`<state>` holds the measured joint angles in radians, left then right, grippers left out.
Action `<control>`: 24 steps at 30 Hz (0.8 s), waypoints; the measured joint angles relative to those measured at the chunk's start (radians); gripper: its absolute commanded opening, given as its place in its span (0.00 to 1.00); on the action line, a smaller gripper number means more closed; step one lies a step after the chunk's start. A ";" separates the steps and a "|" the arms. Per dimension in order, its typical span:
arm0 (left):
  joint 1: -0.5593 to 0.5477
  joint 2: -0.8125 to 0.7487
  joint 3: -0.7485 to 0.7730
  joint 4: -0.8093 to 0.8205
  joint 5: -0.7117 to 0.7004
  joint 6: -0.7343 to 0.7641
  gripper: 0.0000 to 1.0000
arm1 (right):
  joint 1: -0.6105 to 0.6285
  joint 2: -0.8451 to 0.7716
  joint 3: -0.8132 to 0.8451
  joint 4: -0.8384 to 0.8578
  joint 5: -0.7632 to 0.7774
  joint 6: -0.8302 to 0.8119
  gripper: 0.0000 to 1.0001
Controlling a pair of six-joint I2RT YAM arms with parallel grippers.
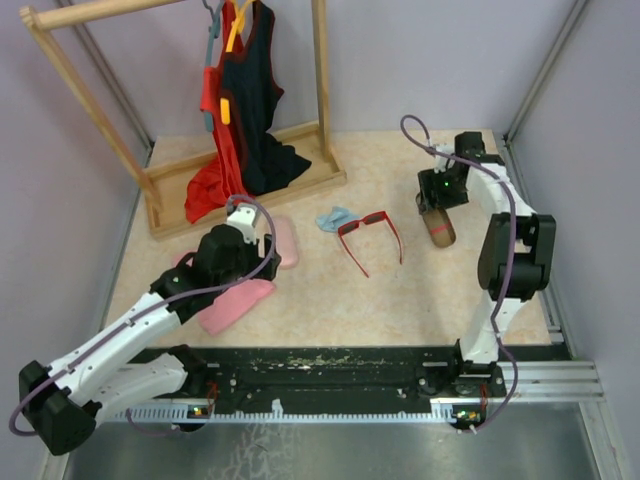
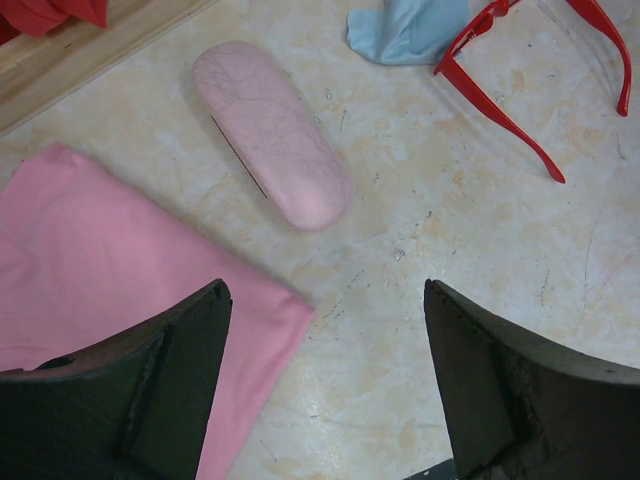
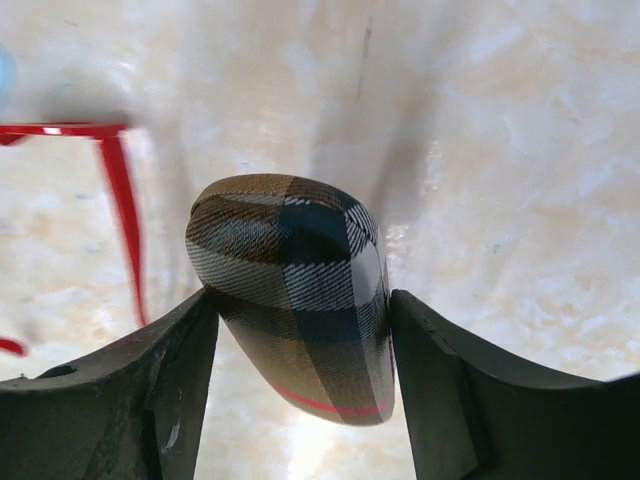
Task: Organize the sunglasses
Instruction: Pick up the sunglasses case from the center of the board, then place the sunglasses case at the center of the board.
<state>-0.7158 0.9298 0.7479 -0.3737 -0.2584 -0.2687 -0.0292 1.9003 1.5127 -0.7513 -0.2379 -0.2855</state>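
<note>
Your right gripper [image 3: 300, 305] is clamping the plaid case [image 3: 290, 270]; your left gripper [image 2: 325, 300] is hanging with its jaws apart. The red sunglasses [image 1: 364, 224] are lying mid-tabletop [image 1: 420, 290], just beside the blue cloth [image 1: 333, 217].

Plastic sunglasses [image 1: 365, 222] (glossy), plaid cloth case [image 3: 300, 300]

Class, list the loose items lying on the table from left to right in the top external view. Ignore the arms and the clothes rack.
Pink cloth → pink glasses case → light blue cloth → red sunglasses → brown plaid glasses case.
</note>
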 measured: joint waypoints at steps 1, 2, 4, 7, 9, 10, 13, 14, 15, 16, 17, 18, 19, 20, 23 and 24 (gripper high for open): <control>0.000 -0.011 -0.003 0.000 0.000 -0.003 0.83 | 0.000 -0.023 0.000 -0.002 -0.018 0.016 0.21; 0.000 -0.022 -0.006 0.000 -0.001 -0.008 0.83 | 0.000 -0.045 0.000 -0.004 -0.037 0.032 0.21; 0.000 -0.048 -0.012 -0.002 -0.002 -0.023 0.83 | 0.000 -0.101 -0.017 0.004 -0.094 0.066 0.21; 0.000 -0.089 -0.014 -0.012 -0.003 -0.039 0.83 | 0.007 -0.181 -0.072 0.014 -0.195 0.098 0.20; 0.000 -0.127 -0.016 -0.021 -0.004 -0.049 0.83 | 0.018 -0.244 -0.127 0.023 -0.268 0.114 0.21; 0.000 -0.146 -0.017 -0.027 -0.006 -0.053 0.83 | 0.030 -0.269 -0.148 0.025 -0.300 0.116 0.21; 0.000 -0.190 -0.017 -0.041 -0.013 -0.065 0.83 | 0.102 -0.318 -0.192 0.035 -0.401 0.109 0.22; 0.000 -0.203 -0.017 -0.048 -0.014 -0.069 0.83 | 0.135 -0.326 -0.203 0.042 -0.435 0.101 0.22; 0.000 -0.212 -0.017 -0.056 -0.016 -0.074 0.83 | 0.174 -0.331 -0.215 0.053 -0.469 0.092 0.22; 0.000 -0.221 -0.017 -0.064 -0.018 -0.076 0.83 | 0.209 -0.333 -0.226 0.062 -0.497 0.082 0.23; 0.000 -0.233 -0.017 -0.076 -0.019 -0.079 0.83 | 0.252 -0.333 -0.239 0.072 -0.523 0.068 0.23; 0.000 -0.243 -0.018 -0.083 -0.020 -0.082 0.83 | 0.276 -0.333 -0.246 0.074 -0.537 0.057 0.23; 0.000 -0.254 -0.018 -0.091 -0.023 -0.086 0.83 | 0.307 -0.333 -0.253 0.077 -0.547 0.048 0.23; 0.000 -0.267 -0.019 -0.098 -0.026 -0.091 0.83 | 0.340 -0.333 -0.258 0.078 -0.554 0.040 0.23; 0.000 -0.303 -0.019 -0.120 -0.037 -0.101 0.83 | 0.414 -0.333 -0.262 0.079 -0.550 0.024 0.24; 0.000 -0.313 -0.019 -0.129 -0.041 -0.103 0.83 | 0.441 -0.332 -0.262 0.079 -0.536 0.018 0.24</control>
<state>-0.7158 0.6167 0.7288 -0.5026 -0.2996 -0.3714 0.4122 1.5684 1.2510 -0.6720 -0.7742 -0.2676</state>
